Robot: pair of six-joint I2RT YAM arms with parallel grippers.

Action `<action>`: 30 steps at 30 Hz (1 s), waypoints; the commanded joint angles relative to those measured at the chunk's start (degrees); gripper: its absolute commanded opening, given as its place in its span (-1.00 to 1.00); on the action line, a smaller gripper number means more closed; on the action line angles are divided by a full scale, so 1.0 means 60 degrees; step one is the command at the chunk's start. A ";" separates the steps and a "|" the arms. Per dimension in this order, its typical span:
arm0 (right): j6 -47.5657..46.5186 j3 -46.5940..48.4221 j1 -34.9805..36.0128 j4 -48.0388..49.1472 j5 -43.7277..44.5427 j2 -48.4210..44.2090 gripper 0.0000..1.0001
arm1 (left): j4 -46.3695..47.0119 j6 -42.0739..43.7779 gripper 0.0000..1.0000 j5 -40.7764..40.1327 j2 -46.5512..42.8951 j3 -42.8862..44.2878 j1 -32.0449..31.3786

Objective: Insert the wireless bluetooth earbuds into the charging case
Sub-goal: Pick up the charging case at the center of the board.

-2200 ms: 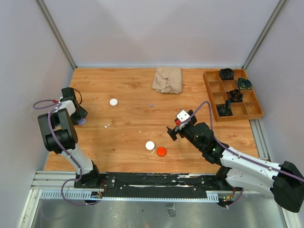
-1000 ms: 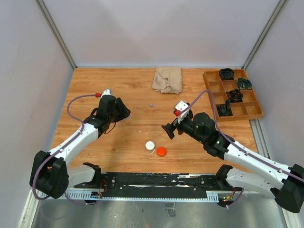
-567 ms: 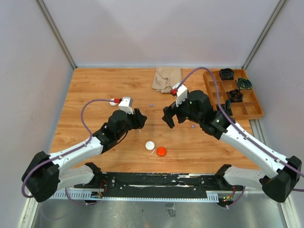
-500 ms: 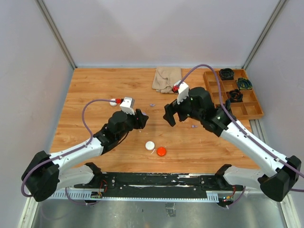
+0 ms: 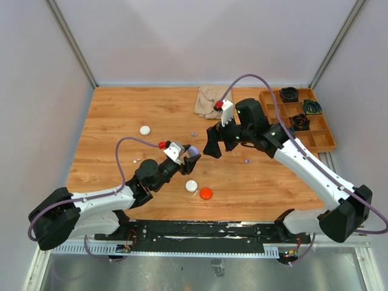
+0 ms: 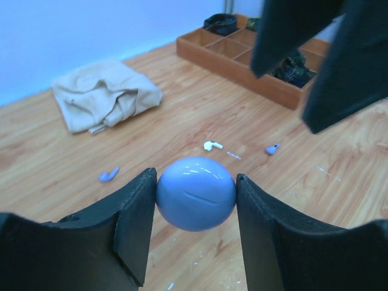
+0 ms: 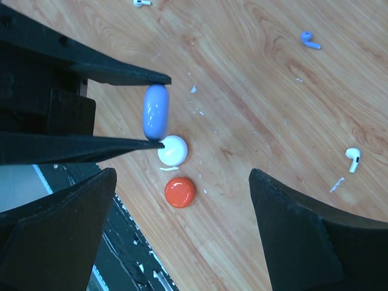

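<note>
The left hand [image 5: 191, 153] is clamped on the blue charging case [image 6: 196, 193], a rounded puck pinched edge to edge between its two black fingers [image 6: 130, 224] and held clear of the table [image 5: 121, 115]. A thin seam line runs across the case's face, and it looks closed

The right hand [image 5: 215, 144] hangs over the table just beyond the left one, its jaws spread wide with nothing between them

The earbuds in sight lie loose on the wood, none in the case. A purple earbud [image 5: 194, 133] lies between the hands and the beige cloth [image 5: 213, 101]. A second purple earbud [image 5: 247, 161] lies beside the right forearm. A white earbud [image 6: 212, 145] sits on the boards past the held case, and another white earbud [image 5: 136, 161] lies out to the left

A white puck [image 7: 172, 150] and a red puck [image 7: 180, 191] sit just beside each other toward the near edge, close to the held case. A further white puck [image 5: 145, 130] rests well apart on the left. At the far right a wooden tray [image 5: 306, 150] holds dark bundles [image 5: 289, 94] in several of its compartments
</note>
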 commanded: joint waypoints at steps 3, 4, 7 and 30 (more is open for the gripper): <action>0.0132 0.0750 -0.0207 -0.0283 -0.1133 0.0482 0.70 | 0.2434 0.1985 -0.01 0.0515 0.0502 -0.0315 -0.0470; 0.0144 0.0775 -0.0207 -0.0285 -0.1210 0.0531 0.65 | 0.2508 0.2080 0.00 0.0507 0.0537 -0.0309 -0.0497; 0.0158 0.0749 -0.0195 -0.0282 -0.1314 0.0649 0.48 | 0.2731 0.2296 0.01 0.0562 0.0585 -0.0333 -0.0530; 0.0097 0.1149 0.0851 0.0110 -0.0972 0.1592 0.02 | 0.3234 0.2836 0.05 0.0821 0.1021 -0.0274 -0.0633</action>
